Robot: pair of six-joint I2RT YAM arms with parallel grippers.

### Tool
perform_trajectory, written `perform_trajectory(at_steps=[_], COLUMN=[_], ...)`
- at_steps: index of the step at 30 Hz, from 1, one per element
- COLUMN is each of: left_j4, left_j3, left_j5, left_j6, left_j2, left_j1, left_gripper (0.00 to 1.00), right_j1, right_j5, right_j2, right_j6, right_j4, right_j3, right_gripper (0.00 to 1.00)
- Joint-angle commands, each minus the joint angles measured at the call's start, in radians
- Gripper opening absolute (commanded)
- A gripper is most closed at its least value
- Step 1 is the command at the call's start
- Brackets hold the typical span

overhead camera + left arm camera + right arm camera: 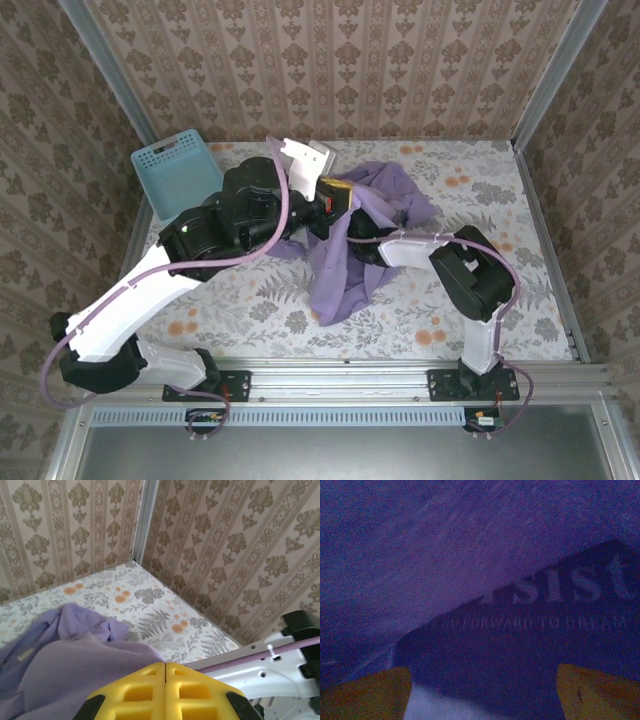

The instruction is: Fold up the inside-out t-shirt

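Your t-shirt hangs from the left gripper, its lower part crumpled mid-table, with 1 long purple flap running toward the near edge and more cloth bunched behind it. Your left arm reaches from the near-left corner across to centre. The left gripper, yellow fingers showing, holds up the shirt's back-left part. Your right arm bends at the elbow; its white forearm runs left, tip going under the cloth. 1 light-blue basket stands back left, just beside the left arm's wrist. Floral table, 3 wallpapered walls
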Motion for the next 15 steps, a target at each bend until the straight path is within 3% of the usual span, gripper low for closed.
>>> perform_trajectory(at_steps=[1,5,15], left_j4=[-0.02,-0.033,-0.066], left_j3=[0.082,0.152,0.266], left_j5=[-0.055,-0.083,-0.132], left_j6=[0.056,0.083,0.108], left_j2=[0.019,0.045,0.111], left_j1=[-0.022,-0.035,-0.036], left_gripper=[0.0,0.0,0.0], right_j1=[-0.017,-0.027,-0.048], right_j5=[0.017,0.047,0.101], right_j2=[0.075,0.171,0.492], right_j6=[0.036,0.046,0.061], right_j4=[-0.245,-0.438,-0.913], right_j3=[0.125,0.303,0.836], right_gripper=[0.88,0.99,1.0])
